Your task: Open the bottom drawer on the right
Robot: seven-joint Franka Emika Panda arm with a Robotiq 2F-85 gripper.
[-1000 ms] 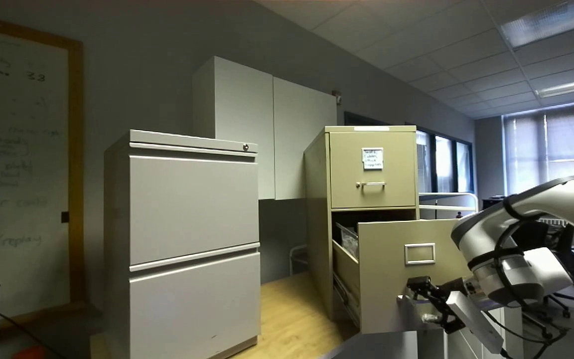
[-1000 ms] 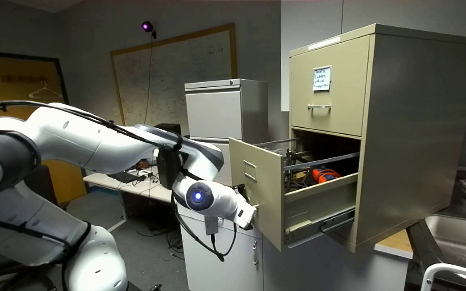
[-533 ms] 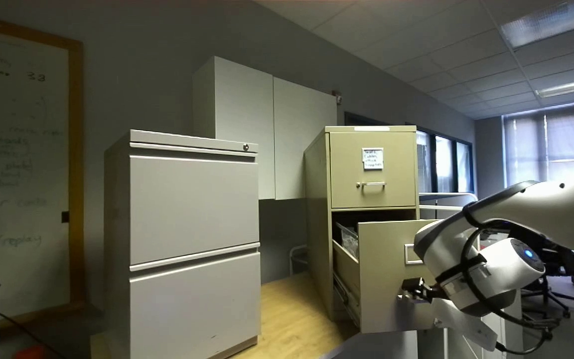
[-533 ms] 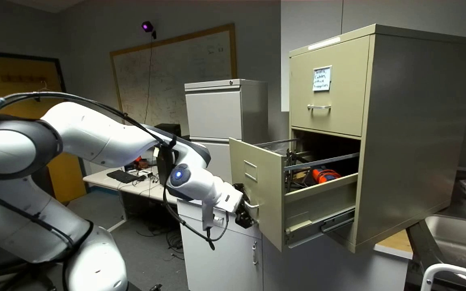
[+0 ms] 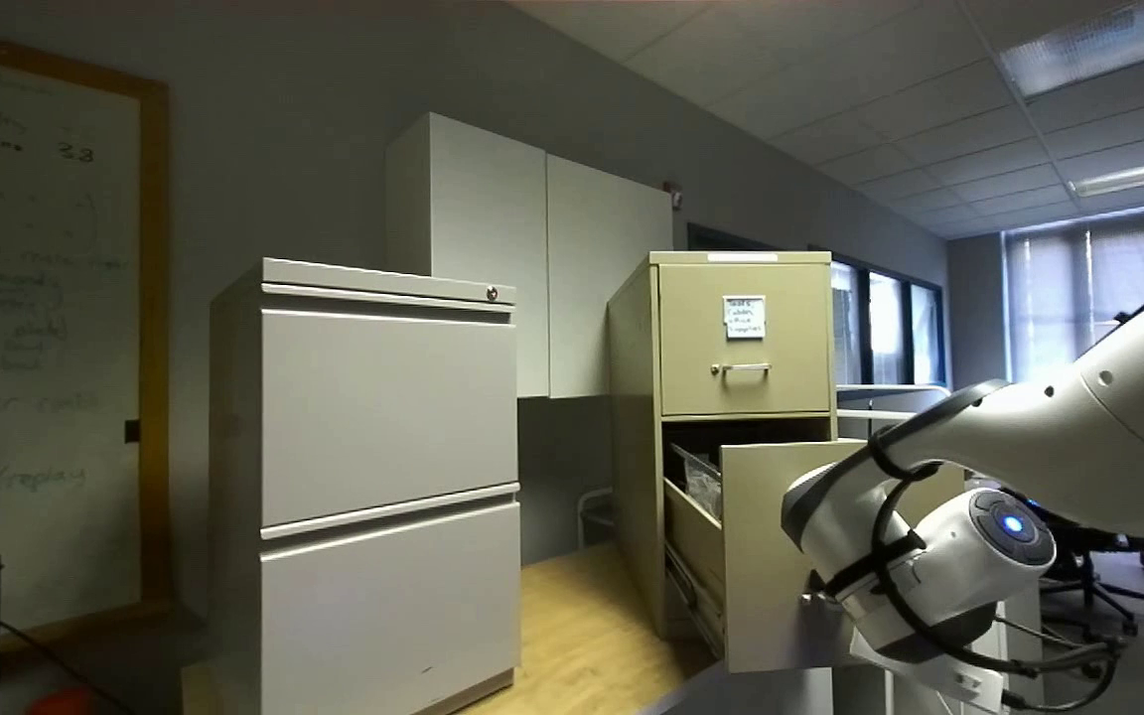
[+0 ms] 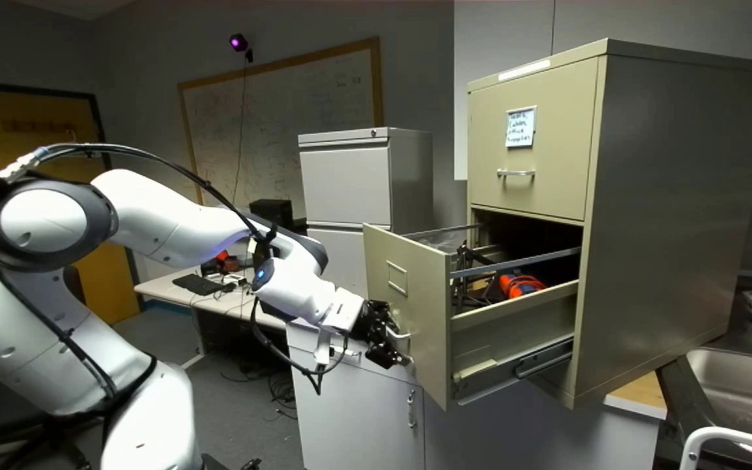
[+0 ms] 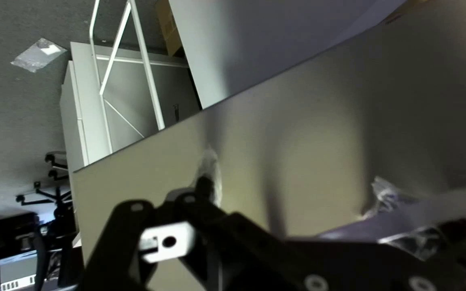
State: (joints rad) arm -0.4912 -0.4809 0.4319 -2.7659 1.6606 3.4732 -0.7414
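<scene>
The tan bottom drawer (image 5: 766, 566) is pulled well out of the narrow tan filing cabinet (image 5: 746, 392). Its front also shows in an exterior view (image 6: 423, 281) and fills much of the wrist view (image 7: 318, 149). My gripper (image 6: 399, 339) is at the drawer's silver pull (image 6: 403, 335). Its black fingers are spread apart, one above and one below the pull, close to the front. I cannot tell which finger touches it. In the wrist view the gripper (image 7: 295, 180) also has its fingertips well apart. The arm hides most of the gripper in an exterior view.
The cabinet's top drawer (image 6: 532, 140) is shut. An orange tool (image 6: 519, 285) and dark items lie inside the open drawer. A light-grey cabinet (image 5: 388, 427) stands beside the tan one. A sink (image 6: 748, 385) and a white metal frame (image 7: 144, 60) are near.
The drawer has slid slightly farther out since half a second ago. The arm has drawn back from the cabinet and the wrist has turned, with the gripper staying at the pull.
</scene>
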